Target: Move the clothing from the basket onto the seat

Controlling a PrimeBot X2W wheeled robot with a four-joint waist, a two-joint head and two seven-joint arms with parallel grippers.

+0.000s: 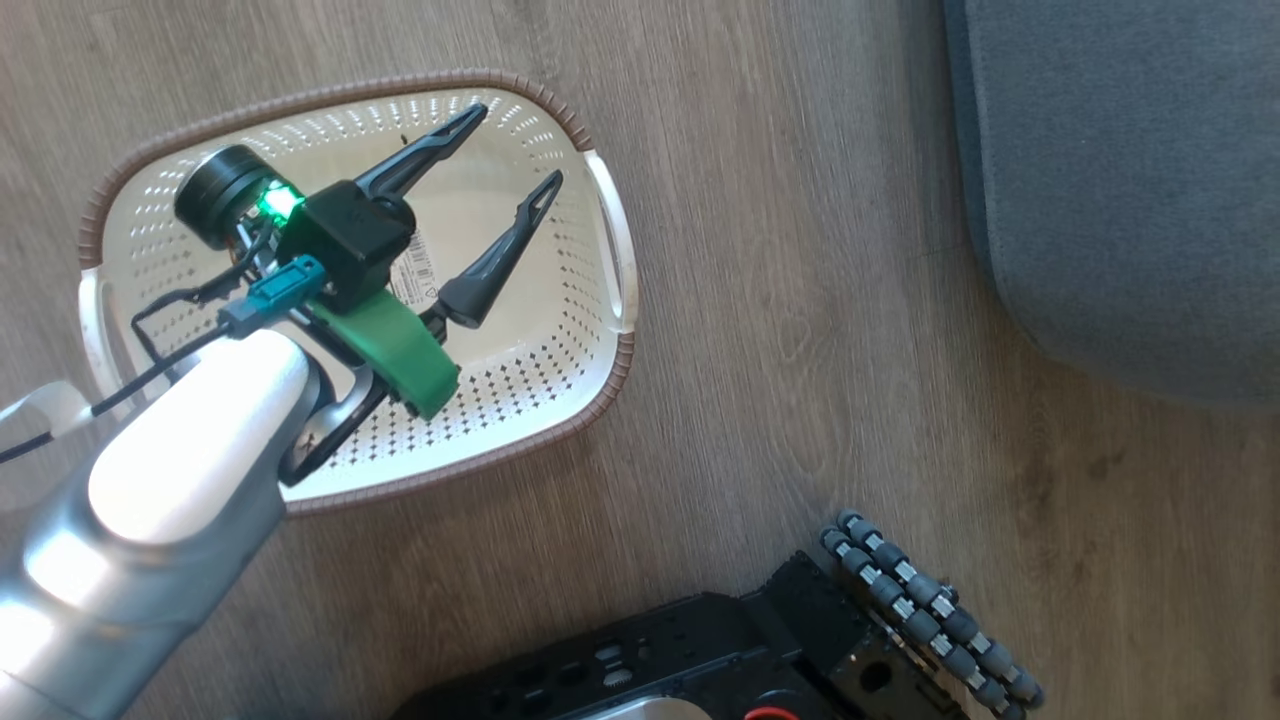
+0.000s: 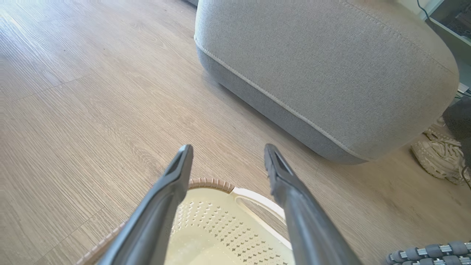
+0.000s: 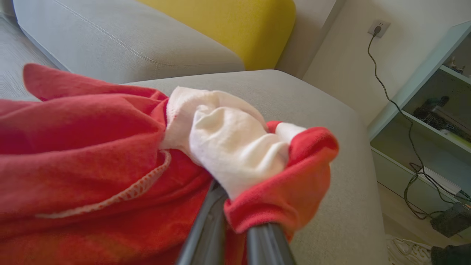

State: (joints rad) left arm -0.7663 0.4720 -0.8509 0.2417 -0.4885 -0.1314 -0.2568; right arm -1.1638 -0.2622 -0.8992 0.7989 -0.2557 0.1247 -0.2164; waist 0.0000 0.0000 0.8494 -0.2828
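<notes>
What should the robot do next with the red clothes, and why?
Probably lower the right claw a little toward the seat: it is shut on the clothing, the seat lies just beyond it, and the basket is already empty.

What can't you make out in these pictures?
- Right wrist view: the right gripper's fingertips, buried in the clothing; whether the clothing touches the seat, hidden beneath the fabric.
- Head view: the basket's label, partly behind the left gripper, print too small.
</notes>
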